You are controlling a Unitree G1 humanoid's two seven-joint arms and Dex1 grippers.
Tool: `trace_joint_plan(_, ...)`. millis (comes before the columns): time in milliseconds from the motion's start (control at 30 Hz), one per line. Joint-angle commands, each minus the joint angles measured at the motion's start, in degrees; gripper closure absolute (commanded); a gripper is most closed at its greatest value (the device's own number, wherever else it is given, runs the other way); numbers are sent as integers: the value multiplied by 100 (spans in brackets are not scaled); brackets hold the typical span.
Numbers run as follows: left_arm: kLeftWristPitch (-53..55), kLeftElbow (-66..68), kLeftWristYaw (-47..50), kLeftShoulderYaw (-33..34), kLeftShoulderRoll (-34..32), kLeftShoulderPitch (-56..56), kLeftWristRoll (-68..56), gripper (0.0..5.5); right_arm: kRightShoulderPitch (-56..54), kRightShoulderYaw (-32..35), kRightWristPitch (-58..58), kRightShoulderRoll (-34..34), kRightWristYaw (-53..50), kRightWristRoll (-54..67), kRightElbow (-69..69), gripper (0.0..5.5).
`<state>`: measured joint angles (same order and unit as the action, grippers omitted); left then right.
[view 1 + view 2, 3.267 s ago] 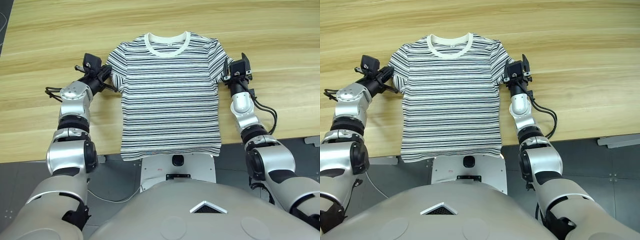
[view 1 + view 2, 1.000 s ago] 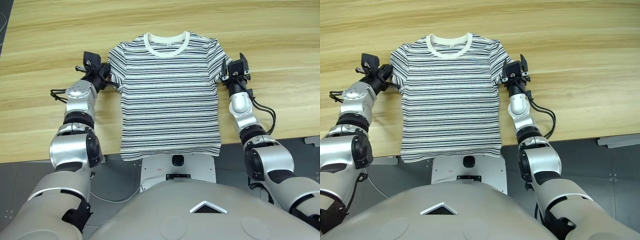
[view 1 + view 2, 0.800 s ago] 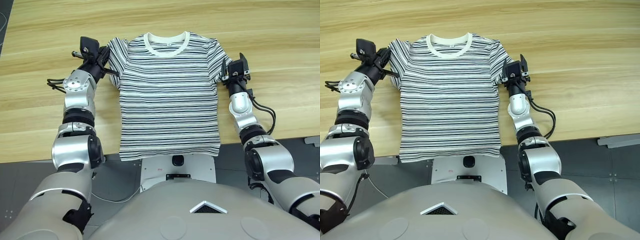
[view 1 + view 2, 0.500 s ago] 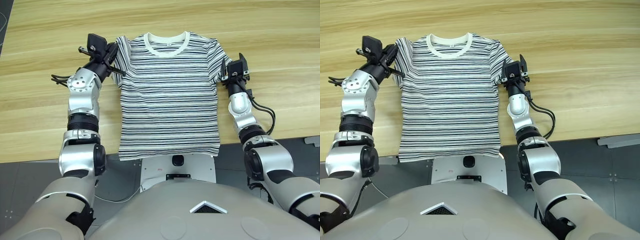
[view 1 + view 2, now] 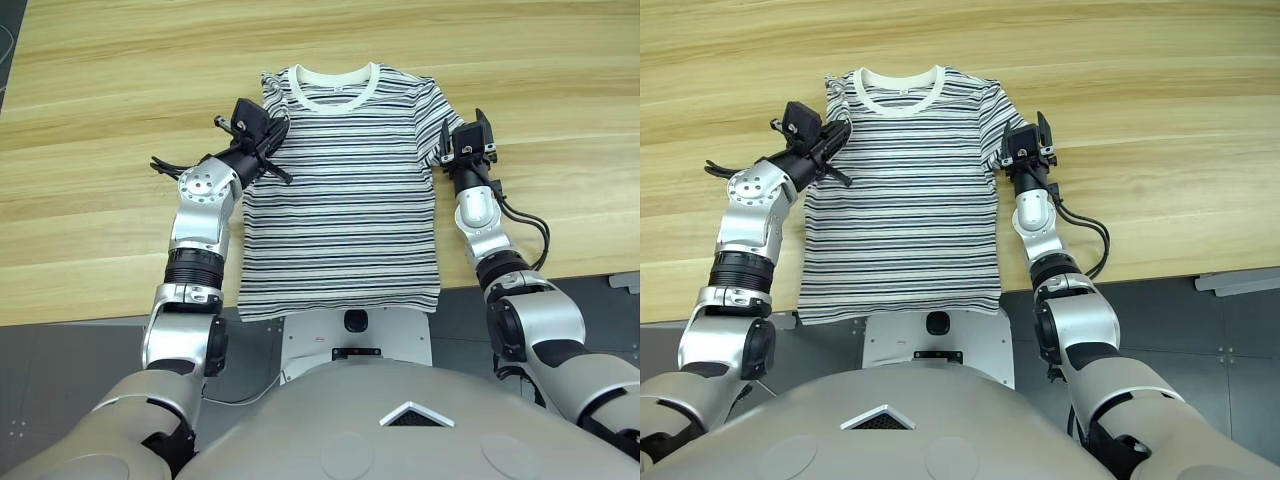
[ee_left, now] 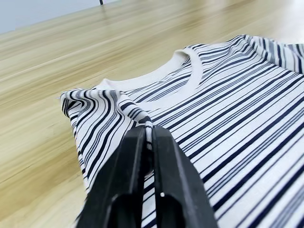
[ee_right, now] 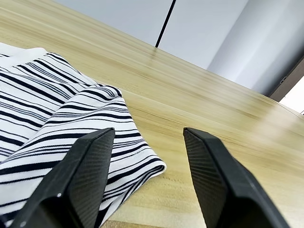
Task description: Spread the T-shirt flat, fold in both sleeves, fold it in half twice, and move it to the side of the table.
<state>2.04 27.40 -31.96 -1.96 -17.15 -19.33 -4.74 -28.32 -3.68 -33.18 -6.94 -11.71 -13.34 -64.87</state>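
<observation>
Matt cloth, satin wood, dark plastic.

The navy-and-white striped cloth T-shirt (image 5: 340, 200) is looking like a soft, matt jersey knit, creasing gently where one sleeve is doubling over, and its cream neckband (image 5: 335, 100) is showing a thicker ribbed weave. The light, long-grained wooden table (image 5: 100, 80) is reading as smooth and sealed, giving off a faint satin sheen in the wrist views. The left gripper (image 6: 148, 129) is presenting smooth black fingers (image 6: 123, 190), plastic-looking and catching a dull gloss along their edges. The right gripper (image 7: 148, 135) is showing black fingers (image 7: 83, 180) with a fine woven, carbon-fibre-like texture, semi-matt.
</observation>
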Motion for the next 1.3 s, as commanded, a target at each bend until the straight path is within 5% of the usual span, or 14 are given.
trace_joint_plan(33,267,-563,-262,-21,105,155,-297,451,-96,-20,31,41,-39,-10,-58,282)
trace_joint_plan(200,764,-1399,-601,-231,85,447,-525,368,-101,-16,24,39,-53,-9,-71,282)
trace_joint_plan(533,794,-1562,90,120,420,494,-664,368,-149,348,94,144,415,531,20,282)
trace_joint_plan(667,696,-1489,369,275,560,506,-691,368,-281,1000,714,243,1235,1533,178,282)
trace_joint_plan(867,586,-1374,505,299,753,541,-698,368,-671,911,1975,-1,2122,1566,91,282)
trace_joint_plan(1300,516,-1340,596,328,799,590,-692,368,-1015,1179,3042,-18,2220,1804,-75,282)
